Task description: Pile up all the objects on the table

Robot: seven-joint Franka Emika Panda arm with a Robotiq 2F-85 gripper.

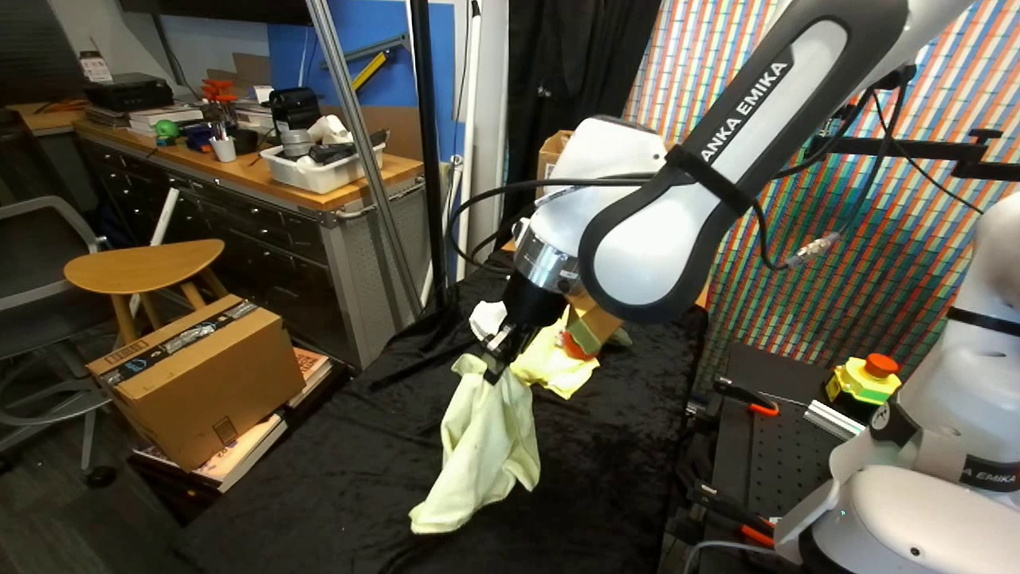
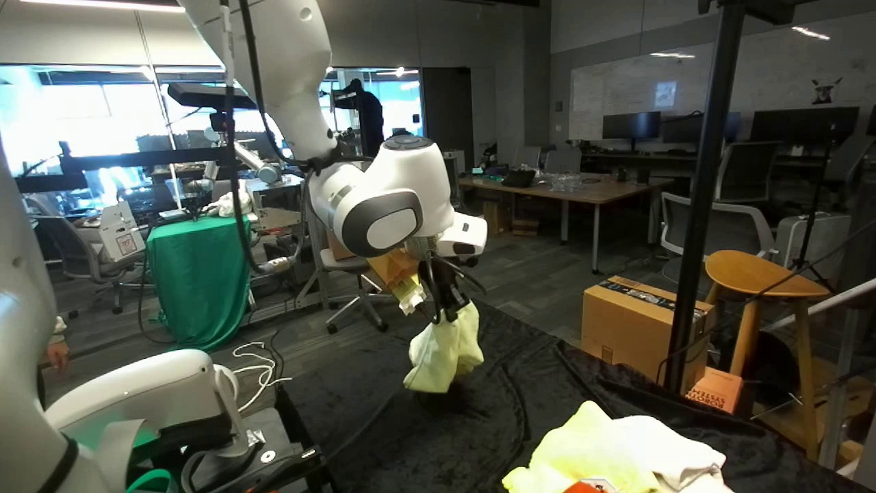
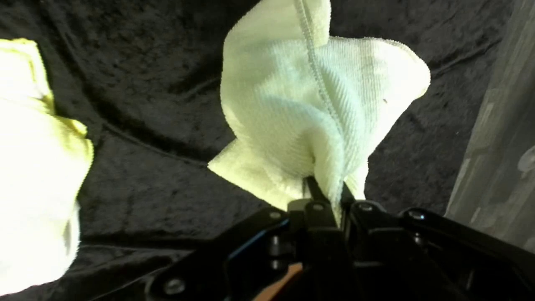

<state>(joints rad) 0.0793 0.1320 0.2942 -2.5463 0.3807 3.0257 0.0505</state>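
My gripper (image 1: pixel 496 360) is shut on a pale yellow-green cloth (image 1: pixel 486 446) and holds it by a pinched fold. The cloth (image 2: pixel 445 349) hangs down, apparently just above the black-covered table (image 2: pixel 356 424). In the wrist view, the fingers (image 3: pixel 328 194) close on the cloth (image 3: pixel 288 96). A pile with a yellow cloth (image 1: pixel 550 363), a white cloth (image 1: pixel 487 319) and a small red thing (image 1: pixel 575 346) lies apart from the gripper. In an exterior view, the yellow cloth (image 2: pixel 575 445), white cloth (image 2: pixel 671 448) and red thing (image 2: pixel 588 487) are partly cut off. The yellow cloth (image 3: pixel 37 146) is at the wrist view's left.
A brown and yellow piece (image 2: pixel 395 268) shows beside the wrist. A dark metal post (image 2: pixel 705 205) stands by the table's edge. A cardboard box (image 1: pixel 207 383) and a wooden stool (image 1: pixel 143 265) stand beyond the table. An emergency stop button (image 1: pixel 865 379) is near the robot base.
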